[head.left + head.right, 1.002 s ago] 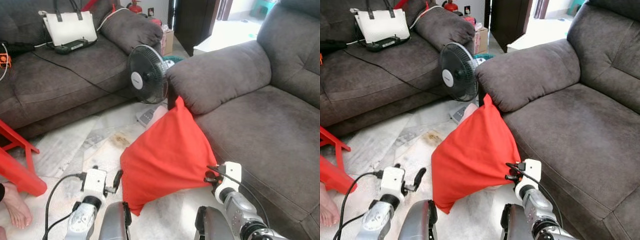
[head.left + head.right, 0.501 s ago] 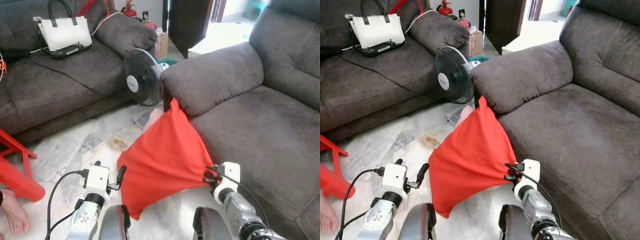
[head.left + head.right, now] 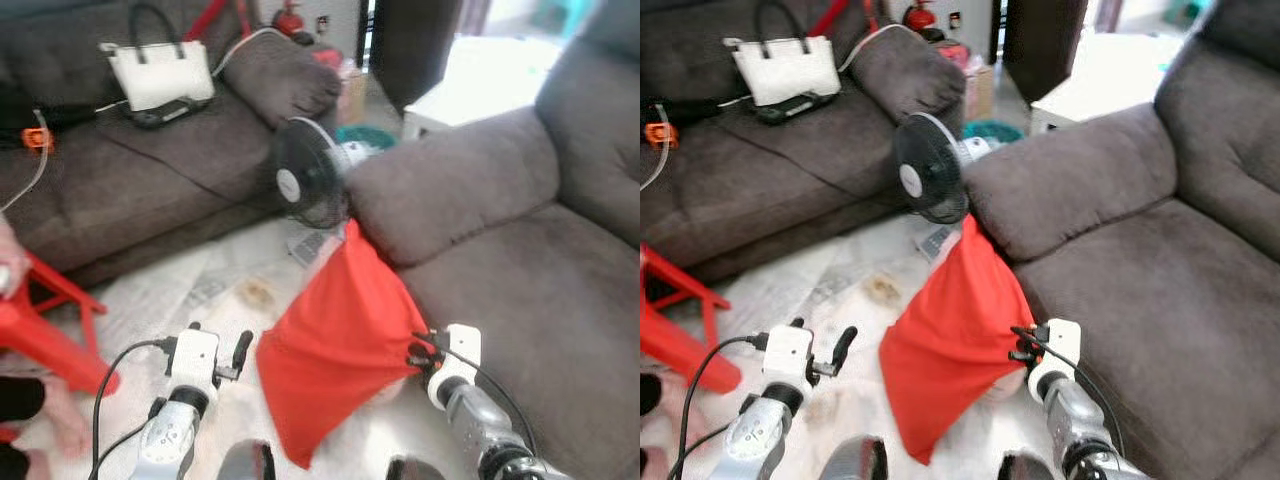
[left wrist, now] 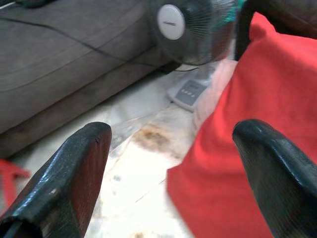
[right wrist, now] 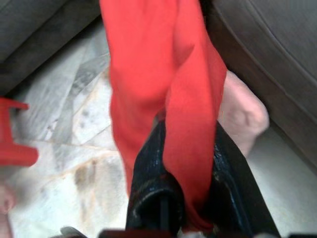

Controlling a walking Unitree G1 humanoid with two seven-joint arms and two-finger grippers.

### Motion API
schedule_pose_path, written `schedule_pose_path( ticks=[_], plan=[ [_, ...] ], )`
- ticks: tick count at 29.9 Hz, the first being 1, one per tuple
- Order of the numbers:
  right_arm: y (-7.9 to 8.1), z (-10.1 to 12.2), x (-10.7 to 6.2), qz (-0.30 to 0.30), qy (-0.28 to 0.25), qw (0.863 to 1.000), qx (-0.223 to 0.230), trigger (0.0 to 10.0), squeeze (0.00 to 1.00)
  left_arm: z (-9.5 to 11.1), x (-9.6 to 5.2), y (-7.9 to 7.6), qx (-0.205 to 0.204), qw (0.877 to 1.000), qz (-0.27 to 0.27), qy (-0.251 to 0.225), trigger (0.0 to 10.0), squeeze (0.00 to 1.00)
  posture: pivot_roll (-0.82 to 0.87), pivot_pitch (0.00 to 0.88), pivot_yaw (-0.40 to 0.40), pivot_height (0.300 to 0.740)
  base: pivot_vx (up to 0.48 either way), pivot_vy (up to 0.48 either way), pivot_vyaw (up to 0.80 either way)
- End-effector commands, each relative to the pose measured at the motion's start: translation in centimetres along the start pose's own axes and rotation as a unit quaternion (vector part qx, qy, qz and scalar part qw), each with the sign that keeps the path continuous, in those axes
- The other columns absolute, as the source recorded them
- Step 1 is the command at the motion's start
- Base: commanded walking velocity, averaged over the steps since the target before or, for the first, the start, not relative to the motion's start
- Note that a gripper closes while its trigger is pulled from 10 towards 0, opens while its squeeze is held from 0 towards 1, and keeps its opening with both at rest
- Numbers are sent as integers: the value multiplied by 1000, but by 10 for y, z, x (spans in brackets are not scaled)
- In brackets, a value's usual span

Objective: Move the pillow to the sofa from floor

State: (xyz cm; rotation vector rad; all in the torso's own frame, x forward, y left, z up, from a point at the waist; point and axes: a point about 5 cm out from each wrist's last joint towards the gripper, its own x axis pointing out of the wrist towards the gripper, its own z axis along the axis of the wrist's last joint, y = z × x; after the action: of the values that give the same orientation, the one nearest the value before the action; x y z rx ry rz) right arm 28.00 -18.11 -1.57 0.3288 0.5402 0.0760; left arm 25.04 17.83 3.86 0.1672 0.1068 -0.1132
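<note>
Between right tool (image 5: 185, 168) fingers: pillow (image 5: 163, 74) fabric.

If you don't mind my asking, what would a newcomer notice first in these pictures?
The bright red pillow stands out, hanging above the pale floor against the grey sofa on the right, with the right claw shut on its corner. Behind it a black fan stands on the floor, and the left claw is open beside the pillow.

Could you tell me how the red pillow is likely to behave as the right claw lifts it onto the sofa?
Probably floppy: the red pillow sags into a drooping point below the right claw. It seems light, since a pinch of fabric holds it. The cover could slip, as only a fold sits between the fingers.
</note>
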Motion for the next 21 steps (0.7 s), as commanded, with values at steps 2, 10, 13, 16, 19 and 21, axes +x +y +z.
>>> schedule_pose_path(
  ticks=[2, 10, 13, 16, 19, 21],
  plan=[
    [-1, 9, 1, -3, -25, 1000, 5, 10000, 0, 1, -1, 1, 0, 1000, 3, 2, 10000, 0, 152, 22, -15, 736, 0, 0, 0],
    [0, 9, 1, -3, -26, 1000, 3, 10000, 0, 1, -2, 3, 2, 1000, 3, 4, 10000, 0, 154, 17, -11, 740, 0, 0, 0],
    [0, 9, 1, -4, -28, 1000, 7, 10000, 0, 1, -1, 3, 2, 1000, 2, 5, 10000, 0, 154, 13, -9, 740, 0, 0, 0],
    [1, 9, 2, -4, -29, 1000, 9, 10000, 0, 0, 0, 2, 2, 1000, 0, 5, 10000, 0, 154, 7, -7, 740, 0, 0, 0],
    [1, 9, 2, -3, -31, 999, 12, 10000, 0, 0, 0, 2, 2, 1000, -1, 5, 10000, 0, 155, 0, -5, 740, 0, 0, 0],
    [1, 9, 2, -3, -32, 999, 14, 10000, 0, 0, 1, 2, 2, 1000, -2, 6, 10000, 0, 155, 0, -4, 740, 0, 0, 0]
  ],
)
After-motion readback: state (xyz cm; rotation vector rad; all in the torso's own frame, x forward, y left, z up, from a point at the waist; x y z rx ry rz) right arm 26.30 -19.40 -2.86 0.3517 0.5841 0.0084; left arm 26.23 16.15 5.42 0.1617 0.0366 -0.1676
